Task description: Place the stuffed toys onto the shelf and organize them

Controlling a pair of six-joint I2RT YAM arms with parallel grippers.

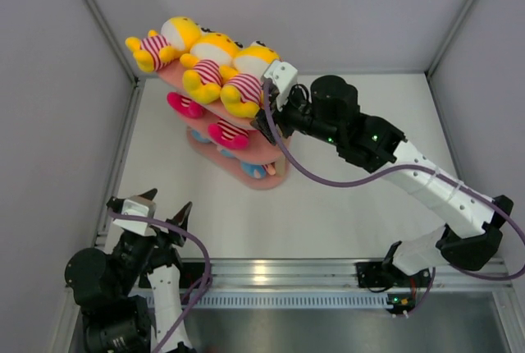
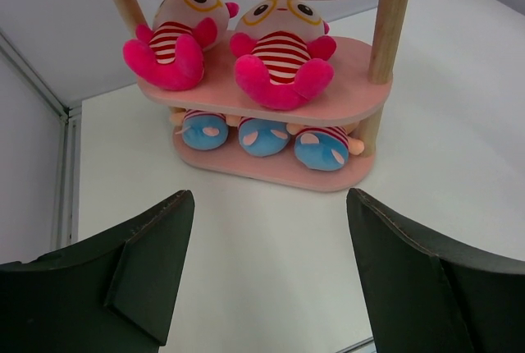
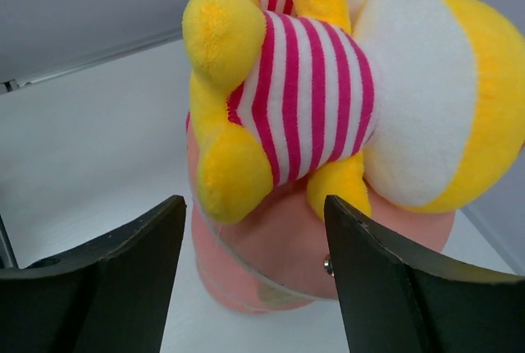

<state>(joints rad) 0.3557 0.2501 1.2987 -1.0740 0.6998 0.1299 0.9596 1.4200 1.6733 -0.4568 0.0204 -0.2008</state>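
The pink three-tier shelf (image 1: 267,182) stands at the table's far left. Three yellow stuffed toys (image 1: 242,90) lie on its top board. Two pink ones (image 2: 281,57) sit on the middle board (image 2: 353,98), and three blue ones (image 2: 321,148) lie on the bottom. My right gripper (image 1: 265,121) hovers open at the top board's right end. In the right wrist view the nearest yellow toy (image 3: 312,90) lies just beyond the open right gripper (image 3: 254,205), with nothing between the fingers. My left gripper (image 1: 170,201) hovers open and empty, facing the shelf (image 2: 269,197).
Grey enclosure walls (image 1: 66,123) close in the table on the left, back and right. A metal rail (image 1: 328,275) runs along the near edge. A purple cable (image 1: 328,181) loops from the right wrist over the white tabletop (image 1: 353,205).
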